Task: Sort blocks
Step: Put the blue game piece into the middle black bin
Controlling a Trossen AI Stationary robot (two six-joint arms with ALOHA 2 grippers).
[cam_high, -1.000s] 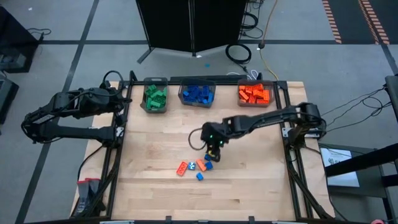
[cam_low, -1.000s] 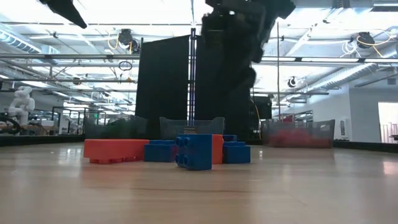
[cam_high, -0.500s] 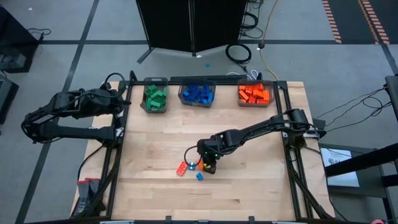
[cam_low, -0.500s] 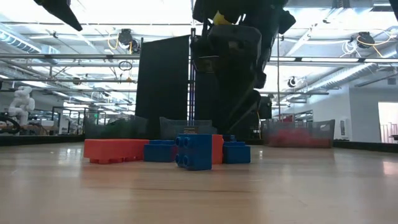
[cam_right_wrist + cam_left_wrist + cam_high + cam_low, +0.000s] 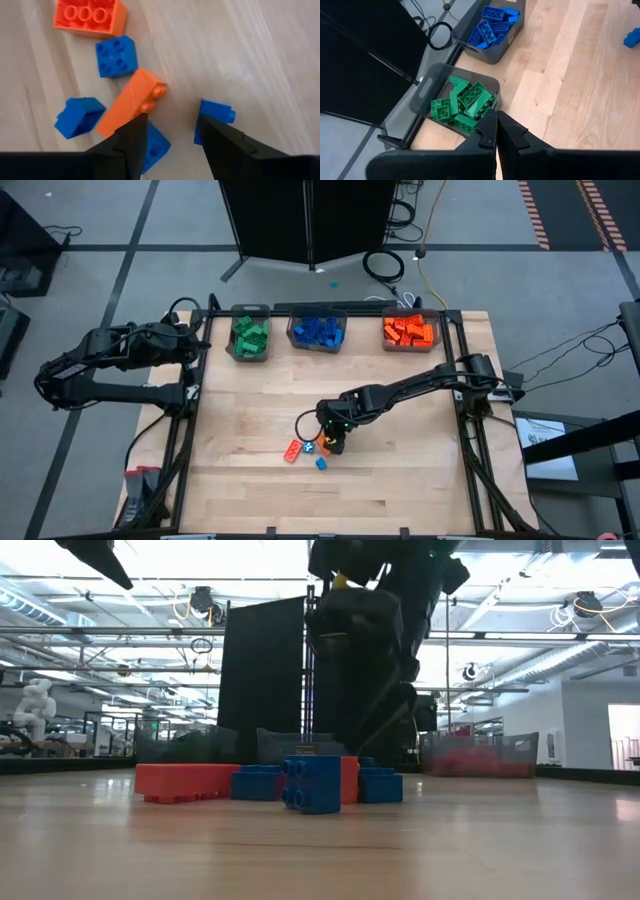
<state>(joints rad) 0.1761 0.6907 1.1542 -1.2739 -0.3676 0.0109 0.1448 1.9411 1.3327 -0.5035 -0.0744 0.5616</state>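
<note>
**Inspector A:** What has changed, and what is meant by it for the sorting?

**Inspector B:** Within the last second the right gripper (image 5: 170, 132) has been brought down from above the table onto the loose blocks. A pick-up is judged to be about to start; nothing has been lifted yet.

**Inspector A:** How are the jaws found?

**Inspector B:** They are parted, with bare wood between them and nothing grasped. The left gripper (image 5: 495, 131) is held back beside the green bin (image 5: 422, 92), its fingers pressed together and empty.

**Inspector A:** And the blocks themselves?

**Inspector B:** Six are left unsorted. A small blue block (image 5: 215, 120) is seen just outside one fingertip, partly hidden by it. A long orange block (image 5: 132, 100) lies tilted just outside the other, with a blue block (image 5: 155, 145) against that same finger. Beyond the tips are found a blue square block (image 5: 116, 56) and a wide orange block (image 5: 90, 17); another blue one (image 5: 79, 116) lies past the long orange block. Studs are visible on all but the wide orange one.
</note>
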